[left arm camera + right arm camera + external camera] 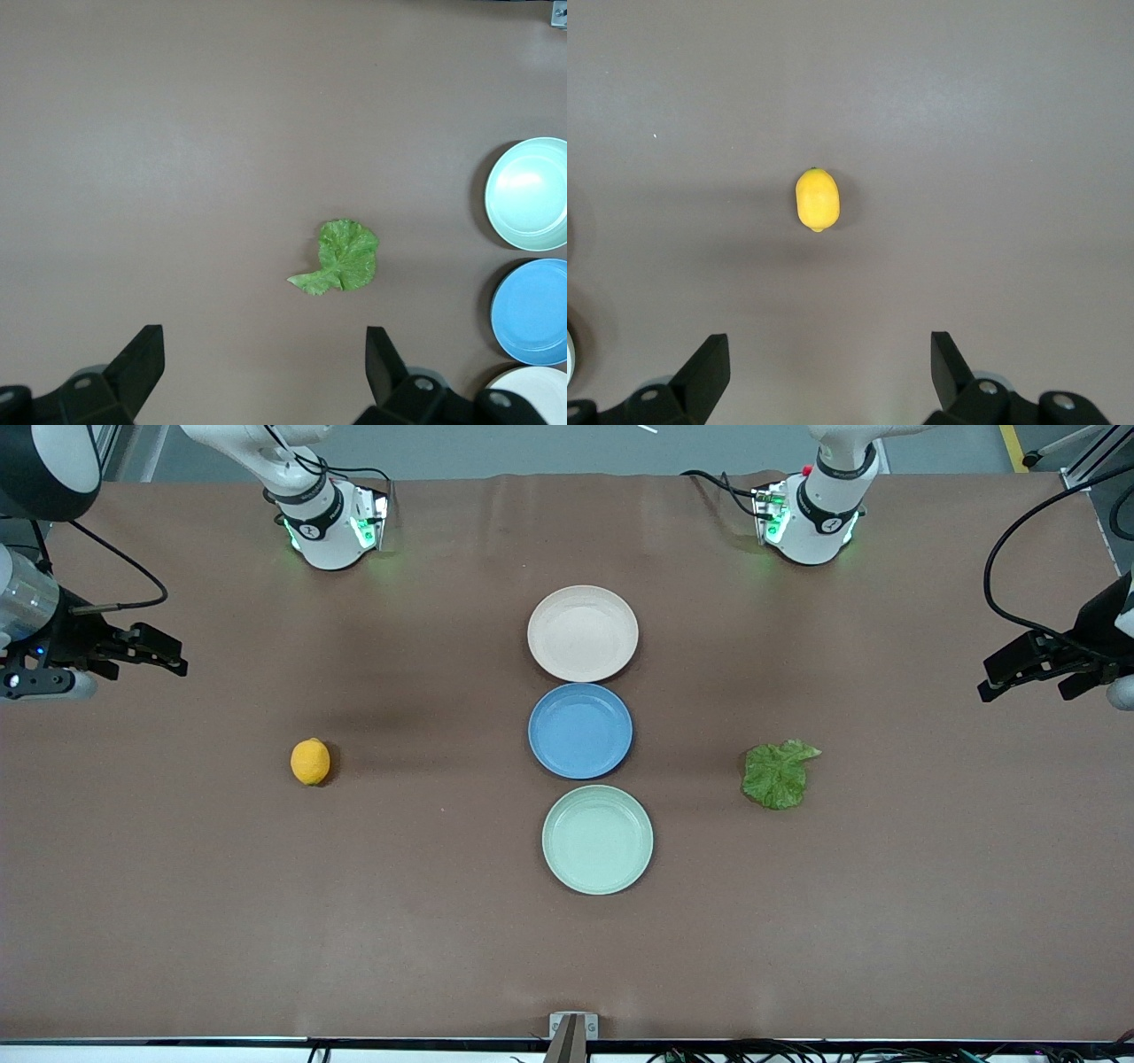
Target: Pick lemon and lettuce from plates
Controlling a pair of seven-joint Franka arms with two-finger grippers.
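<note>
The lemon (310,762) lies on the bare brown table toward the right arm's end, off any plate. It shows in the right wrist view (818,200). The lettuce (777,774) lies flat on the table toward the left arm's end and shows in the left wrist view (345,258). The beige-pink plate (582,633) and the mint green plate (597,839) stand empty mid-table. My right gripper (173,654) (830,367) is open and empty, high over the table's right-arm end. My left gripper (988,677) (264,363) is open and empty, high over the left-arm end.
An empty blue plate (580,731) sits between the two other plates, forming a row down the table's middle. The left wrist view shows the mint plate (529,193) and the blue plate (532,312). Bare cloth surrounds the lemon and the lettuce.
</note>
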